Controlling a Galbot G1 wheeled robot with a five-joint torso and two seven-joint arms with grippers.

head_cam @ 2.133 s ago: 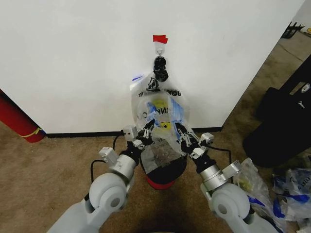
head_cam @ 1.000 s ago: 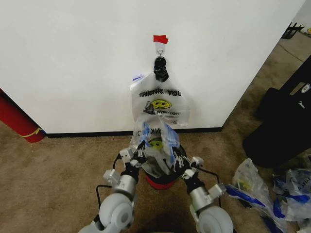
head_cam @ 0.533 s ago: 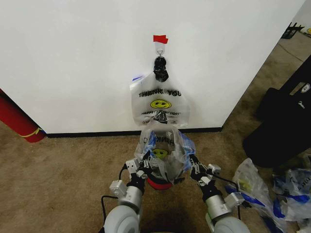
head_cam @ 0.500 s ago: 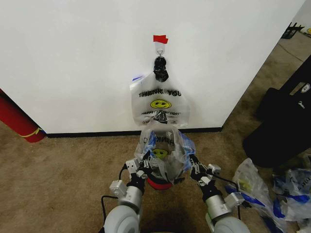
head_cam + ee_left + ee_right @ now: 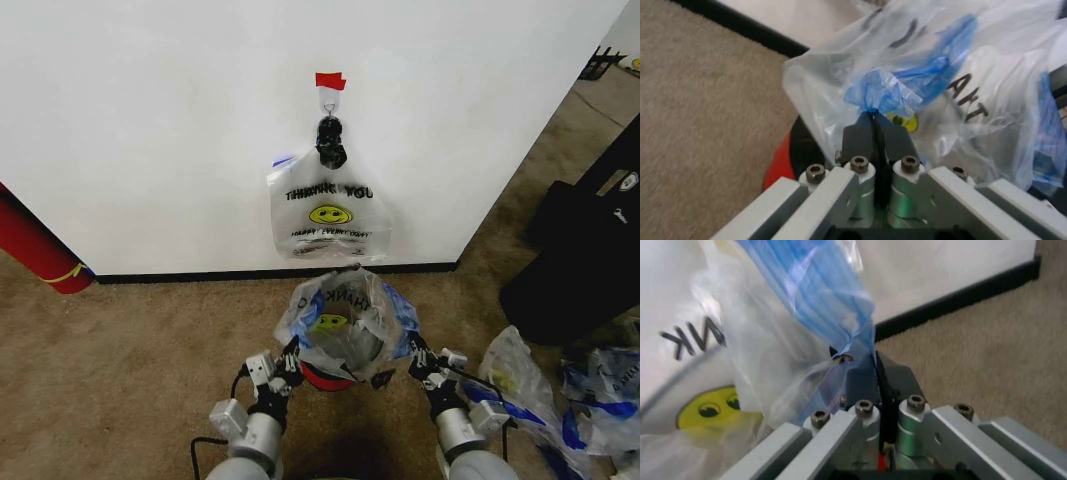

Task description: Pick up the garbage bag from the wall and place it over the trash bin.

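The garbage bag (image 5: 340,318), translucent with a yellow smiley and blue handles, is spread open over the trash bin (image 5: 325,378), whose red base shows beneath it. My left gripper (image 5: 293,357) is shut on the bag's left blue handle (image 5: 890,92); the bin's black rim and red base (image 5: 781,162) lie just below. My right gripper (image 5: 411,352) is shut on the right blue handle (image 5: 833,305). On the white wall (image 5: 150,130), more identical bags (image 5: 327,213) hang from a hook (image 5: 328,100) under red tape (image 5: 329,80).
A large red cylinder (image 5: 35,250) stands at the wall on the left. A black bulky object (image 5: 580,250) sits on the right, with loose plastic bags (image 5: 600,385) on the carpet beside it. A black baseboard (image 5: 170,276) runs along the wall.
Both grippers have come down and back toward me with the bag. Its mouth has spread wider and dropped lower around the bin.
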